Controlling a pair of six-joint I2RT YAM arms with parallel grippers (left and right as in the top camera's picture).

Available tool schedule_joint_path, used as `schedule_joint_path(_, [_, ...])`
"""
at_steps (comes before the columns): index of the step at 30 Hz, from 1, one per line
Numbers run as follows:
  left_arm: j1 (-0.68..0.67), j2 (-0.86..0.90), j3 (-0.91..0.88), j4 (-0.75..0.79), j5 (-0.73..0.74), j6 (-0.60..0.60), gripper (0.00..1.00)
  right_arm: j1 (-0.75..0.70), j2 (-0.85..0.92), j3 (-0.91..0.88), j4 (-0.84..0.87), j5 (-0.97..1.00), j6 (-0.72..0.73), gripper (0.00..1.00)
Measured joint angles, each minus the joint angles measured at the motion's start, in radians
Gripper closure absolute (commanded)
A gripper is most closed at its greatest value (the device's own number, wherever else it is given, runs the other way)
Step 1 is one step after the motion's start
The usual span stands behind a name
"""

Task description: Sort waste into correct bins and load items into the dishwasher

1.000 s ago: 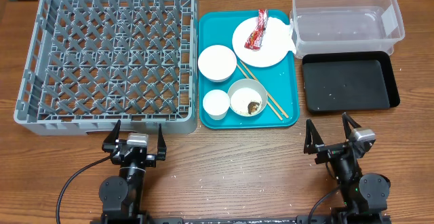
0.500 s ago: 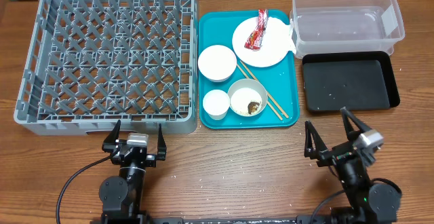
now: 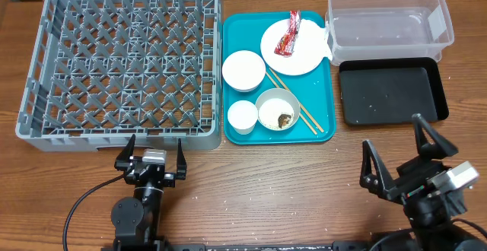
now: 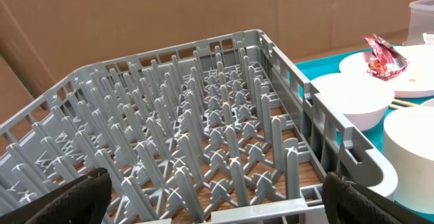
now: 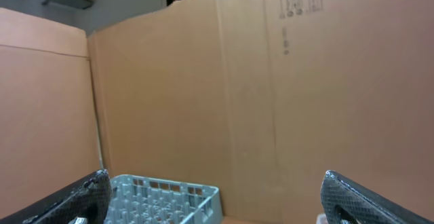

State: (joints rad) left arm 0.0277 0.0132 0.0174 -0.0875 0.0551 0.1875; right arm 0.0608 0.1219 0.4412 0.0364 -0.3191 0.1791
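Observation:
The grey dish rack [image 3: 122,61] stands empty at the back left; it also fills the left wrist view [image 4: 203,115]. The teal tray [image 3: 329,91] holds a white plate [image 3: 298,53] with the red-and-white wrapper [image 3: 289,32] on it, a napkin [image 3: 328,44] at the plate's right edge, an empty bowl [image 3: 243,70], a bowl [image 3: 272,103] with rice and a brown scrap [image 3: 285,119], a cup [image 3: 243,116] and chopsticks [image 3: 298,108]. The clear tub [image 3: 388,23] and black tray [image 3: 392,91] lie at the right. My left gripper [image 3: 152,150] is open and empty before the rack. My right gripper [image 3: 392,131] is open, empty and raised near the black tray's front.
Brown cardboard walls stand behind the table, filling the right wrist view [image 5: 271,81], where only the rack's top [image 5: 163,197] shows. The left wrist view shows the wrapper [image 4: 383,54], a bowl [image 4: 352,98] and the cup [image 4: 413,149] at its right. Rice grains dot the wood.
My right arm has risen and shifted right, so its open fingers look larger from overhead. The left arm and all objects have not moved.

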Motion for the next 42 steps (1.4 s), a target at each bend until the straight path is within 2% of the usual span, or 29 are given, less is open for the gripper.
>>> schedule_joint_path(8, [0.0,0.0,0.0,0.0,0.0,0.0,0.0,0.0,0.289,0.208,-0.026,-0.097,0.0,0.0])
schedule_joint_path(19, [0.0,0.0,0.0,0.0,0.0,0.0,0.0,0.036,0.905,0.783,-0.474,-0.138,0.004,0.0])
schedule_joint_path(26, [0.0,0.0,0.0,0.0,0.0,0.0,0.0,0.128,1.199,1.078,-0.623,-0.119,-0.004,0.0])
schedule_joint_path(31, [0.0,0.0,0.0,0.0,0.0,0.0,0.0,0.216,1.368,1.178,-0.684,-0.005,-0.007,0.0])
schedule_joint_path(42, [0.0,0.0,0.0,0.0,0.0,0.0,0.0,0.369,1.646,1.189,-0.788,0.346,-0.012,0.0])
